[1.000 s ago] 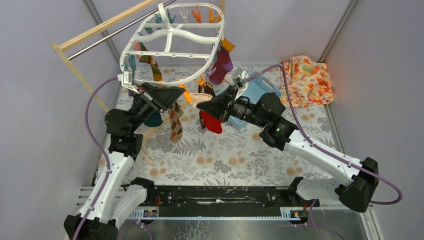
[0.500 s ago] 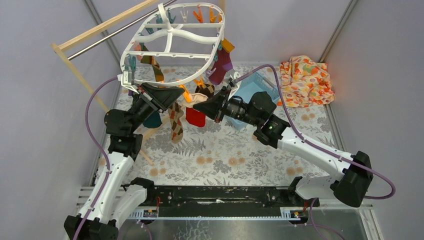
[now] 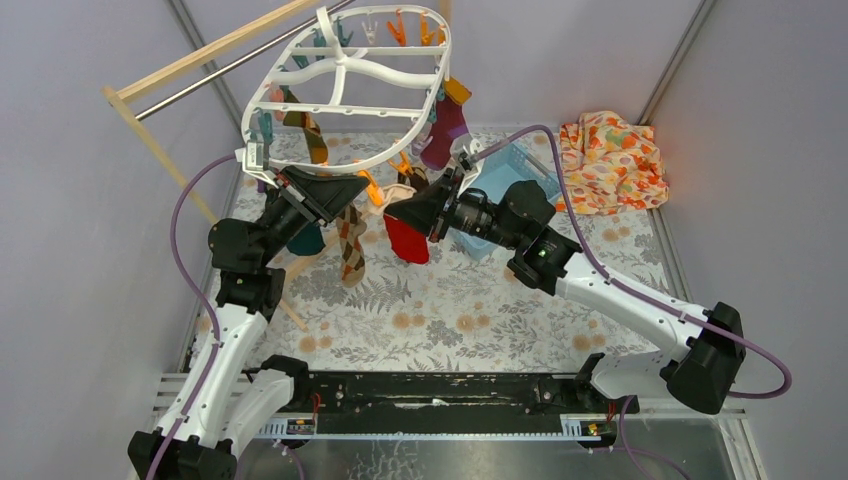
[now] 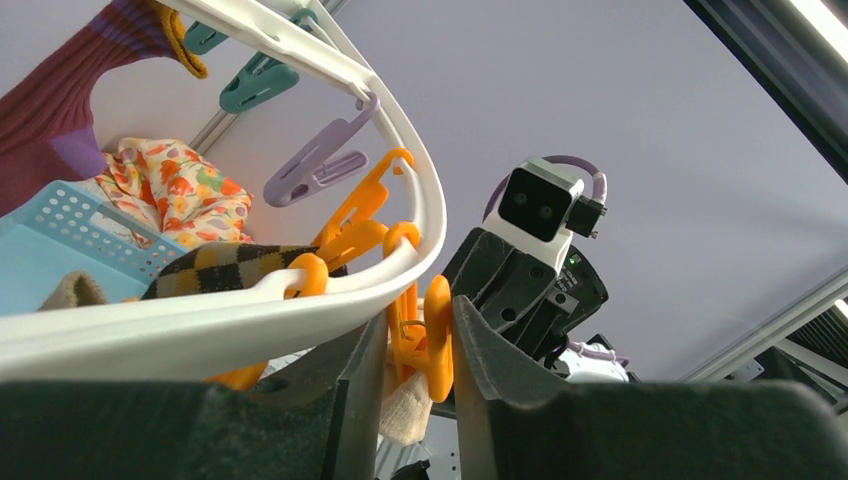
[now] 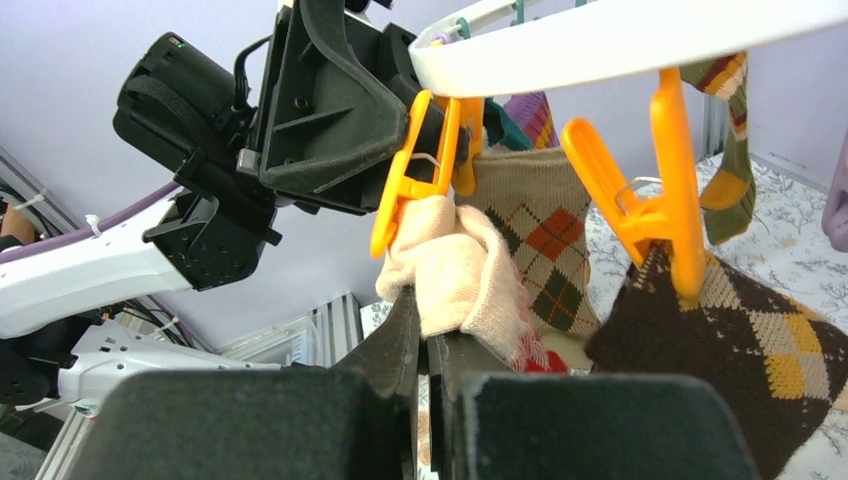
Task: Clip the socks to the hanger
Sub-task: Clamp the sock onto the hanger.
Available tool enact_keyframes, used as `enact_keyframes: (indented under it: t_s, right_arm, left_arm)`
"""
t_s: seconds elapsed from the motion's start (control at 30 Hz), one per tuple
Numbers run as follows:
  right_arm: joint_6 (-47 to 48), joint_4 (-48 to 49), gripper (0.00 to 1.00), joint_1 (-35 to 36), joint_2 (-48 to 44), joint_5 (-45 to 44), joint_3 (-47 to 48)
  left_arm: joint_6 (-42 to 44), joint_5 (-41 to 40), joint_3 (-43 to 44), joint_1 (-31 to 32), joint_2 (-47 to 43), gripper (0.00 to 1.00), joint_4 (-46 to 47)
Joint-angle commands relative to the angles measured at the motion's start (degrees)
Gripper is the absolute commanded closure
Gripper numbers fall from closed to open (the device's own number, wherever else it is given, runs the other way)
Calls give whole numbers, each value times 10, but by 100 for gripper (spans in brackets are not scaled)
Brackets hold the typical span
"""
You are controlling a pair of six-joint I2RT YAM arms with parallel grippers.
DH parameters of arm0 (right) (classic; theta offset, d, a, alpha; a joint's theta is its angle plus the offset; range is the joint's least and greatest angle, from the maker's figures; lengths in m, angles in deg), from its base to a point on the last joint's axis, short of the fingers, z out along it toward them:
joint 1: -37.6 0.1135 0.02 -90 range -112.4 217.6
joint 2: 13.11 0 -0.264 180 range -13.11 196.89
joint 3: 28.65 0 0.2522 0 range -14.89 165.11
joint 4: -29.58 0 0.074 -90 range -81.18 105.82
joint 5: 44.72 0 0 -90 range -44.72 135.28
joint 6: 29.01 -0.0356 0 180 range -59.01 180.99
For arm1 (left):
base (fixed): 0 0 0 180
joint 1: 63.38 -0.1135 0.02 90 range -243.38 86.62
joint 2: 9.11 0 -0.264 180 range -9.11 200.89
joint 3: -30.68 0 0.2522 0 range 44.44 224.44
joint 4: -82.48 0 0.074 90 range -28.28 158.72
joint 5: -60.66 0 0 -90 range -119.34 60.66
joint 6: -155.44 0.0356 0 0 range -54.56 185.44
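The white oval hanger (image 3: 345, 85) hangs from its hook with coloured pegs under its rim. My left gripper (image 4: 415, 350) is shut on an orange peg (image 4: 428, 335) at the rim's near edge, squeezing it. My right gripper (image 5: 428, 318) is shut on the cream cuff (image 5: 452, 268) of a red sock (image 3: 408, 238), which hangs below it. The cuff is bunched against the lower end of that orange peg (image 5: 420, 170). A second orange peg (image 5: 655, 210) holds a dark argyle sock (image 5: 725, 345). A brown-cream argyle sock (image 3: 350, 245), a teal sock (image 3: 305, 240) and a maroon-purple sock (image 3: 443, 130) also hang from the hanger.
A blue perforated basket (image 3: 512, 172) sits behind the right arm. An orange floral cloth (image 3: 612, 160) lies at the back right corner. A wooden rack (image 3: 150, 140) with a metal rod (image 3: 230, 65) stands at the left and carries the hanger.
My right gripper has carried the red sock left and up, bringing its cream cuff to the orange peg. The left gripper has stayed still on that peg.
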Motion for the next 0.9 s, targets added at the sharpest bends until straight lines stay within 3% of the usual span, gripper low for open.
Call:
enact_keyframes:
  t_s: [0.0,0.13,0.23,0.43,0.57,0.67,0.87]
  right_arm:
    - [-5,49,100,4,1,15,34]
    - [-6,48,100,4,0,15,33]
    - [-6,46,100,4,-4,11,29]
    - [-3,34,99,4,-10,0,17]
    - [12,-32,55,4,-5,-26,25]
    - [22,-81,36,4,-10,-59,16]
    - [38,-151,26,4,-50,-144,-33]
  left_arm:
    - [9,32,12,0,-15,60,18]
    - [11,30,14,0,-16,32,12]
    - [12,29,14,0,-16,16,7]
    - [28,17,11,0,-22,10,-15]
    - [42,10,10,0,-27,7,-38]
    - [67,-1,12,0,-32,5,-71]
    - [157,-43,28,0,-51,4,-199]
